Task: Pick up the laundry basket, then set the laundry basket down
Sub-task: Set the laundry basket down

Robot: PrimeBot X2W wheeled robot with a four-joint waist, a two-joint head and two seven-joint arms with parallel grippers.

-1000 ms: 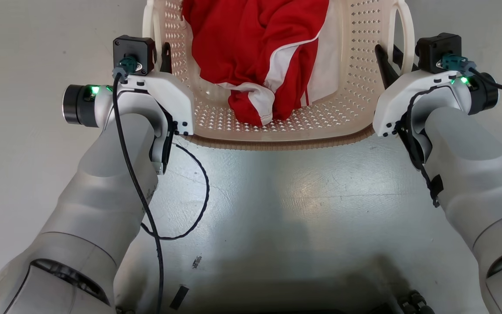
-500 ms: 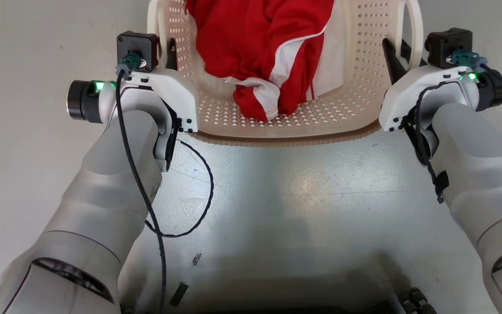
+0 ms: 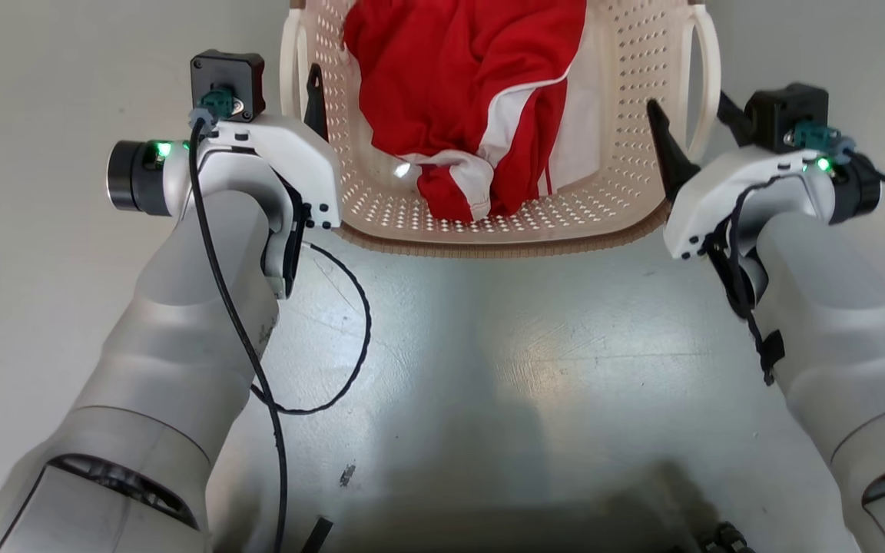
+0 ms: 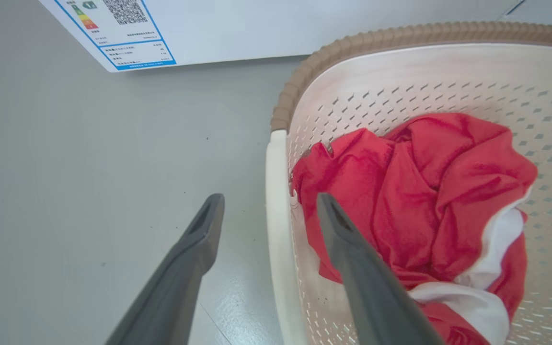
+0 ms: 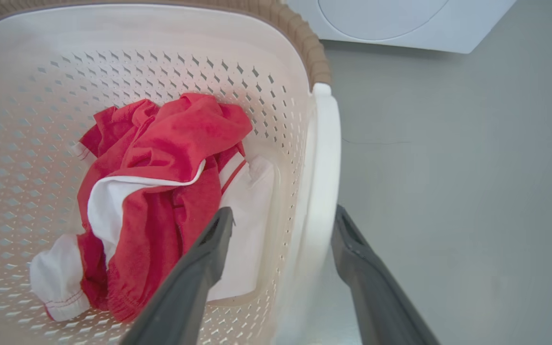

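Grippers (image 4: 270,197) (image 5: 283,210), jaws apart, astride laundry basket (image 3: 488,244) handles (image 3: 707,69)

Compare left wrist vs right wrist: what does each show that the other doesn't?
Left wrist: an energy label with a QR code on a white panel, and the left gripper open astride the left handle of the laundry basket.
Right wrist: the washer's round door, and the right gripper open astride the right handle.
Both: the basket's perforated wall, brown rim, red-and-white garment, grey floor.
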